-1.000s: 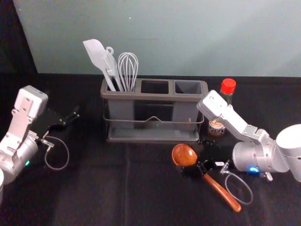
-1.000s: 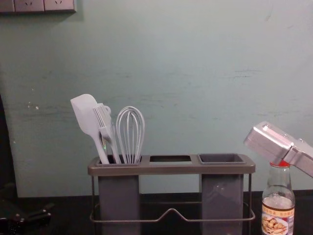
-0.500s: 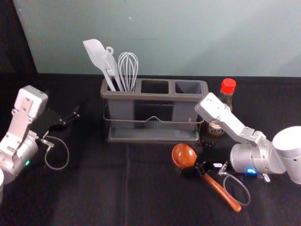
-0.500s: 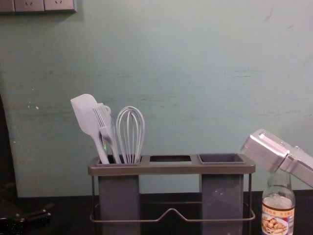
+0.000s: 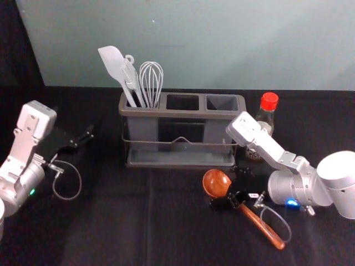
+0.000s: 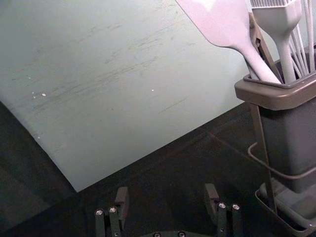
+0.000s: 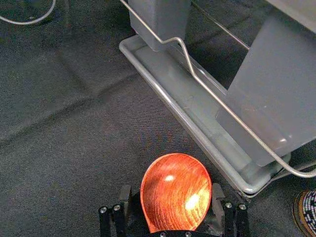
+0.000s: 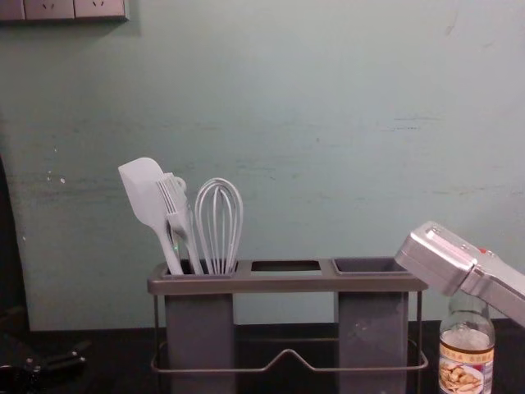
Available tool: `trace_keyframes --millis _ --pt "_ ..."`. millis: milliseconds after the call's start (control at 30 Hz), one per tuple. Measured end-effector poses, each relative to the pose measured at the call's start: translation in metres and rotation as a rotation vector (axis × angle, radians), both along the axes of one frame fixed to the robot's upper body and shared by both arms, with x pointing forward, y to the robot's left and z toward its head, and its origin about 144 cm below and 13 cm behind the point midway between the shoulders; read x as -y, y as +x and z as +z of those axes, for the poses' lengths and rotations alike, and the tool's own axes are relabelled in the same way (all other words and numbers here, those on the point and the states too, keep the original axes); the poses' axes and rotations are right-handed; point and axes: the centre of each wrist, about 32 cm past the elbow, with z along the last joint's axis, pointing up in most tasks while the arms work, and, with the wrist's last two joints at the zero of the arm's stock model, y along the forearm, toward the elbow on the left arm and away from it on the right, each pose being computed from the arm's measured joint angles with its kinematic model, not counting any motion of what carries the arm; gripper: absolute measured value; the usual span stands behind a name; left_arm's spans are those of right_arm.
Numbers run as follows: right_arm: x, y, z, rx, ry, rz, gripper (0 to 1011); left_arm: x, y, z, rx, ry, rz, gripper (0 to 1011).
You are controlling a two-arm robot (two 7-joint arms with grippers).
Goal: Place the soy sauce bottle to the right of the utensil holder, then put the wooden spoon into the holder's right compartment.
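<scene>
Our right tool is open, low over the wooden spoon, with one finger on each side of it; we cannot tell if either finger touches the wood. Our left tool waits idle at the left, its fingers apart.

The spoon lies on the dark tabletop, on the near side of the utensil holder, before its right half. Its handle points to the near right. The soy sauce bottle stands upright just right of the holder, so we judge the first part done and the spoon's pick-up is the step in hand.

We expect the spoon to be light and stiff, not fragile, but its smooth surface can be slippery. We think it is best to take hold at the neck, where the handle meets the bowl; on the round bowl, the fingers may slide off or turn it. After this, we would need to lift it well over the holder's rim and lower it into the right compartment.

As for its look, the wood is reddish brown and glossy, with fine grain and bright spots of light inside the bowl. The bowl is round and deep, and the handle is long and slim.
</scene>
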Motion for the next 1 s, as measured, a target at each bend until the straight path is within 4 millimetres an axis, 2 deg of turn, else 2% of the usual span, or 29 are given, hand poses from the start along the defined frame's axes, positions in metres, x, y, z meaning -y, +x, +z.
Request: trace_keyframes --millis 600,733,900,1000 --pt "0.0008 0.0001 0.0003 -0.003 -0.001 -0.001 1004 0.0000 0.0000 0.0000 0.000 0.000 0.000 1005" --pt "0.0008 0.0001 0.0005 -0.003 -0.001 -0.001 951 0.0000 0.0000 0.0000 0.000 0.000 0.000 1005" --pt "0.0009 0.0001 0.0006 -0.003 0.000 -0.001 838 0.0000 0.0000 0.0000 0.000 0.000 0.000 1005" --pt "0.0010 0.0001 0.0006 -0.004 0.000 -0.001 838 0.0000 0.0000 0.0000 0.000 0.000 0.000 1005"
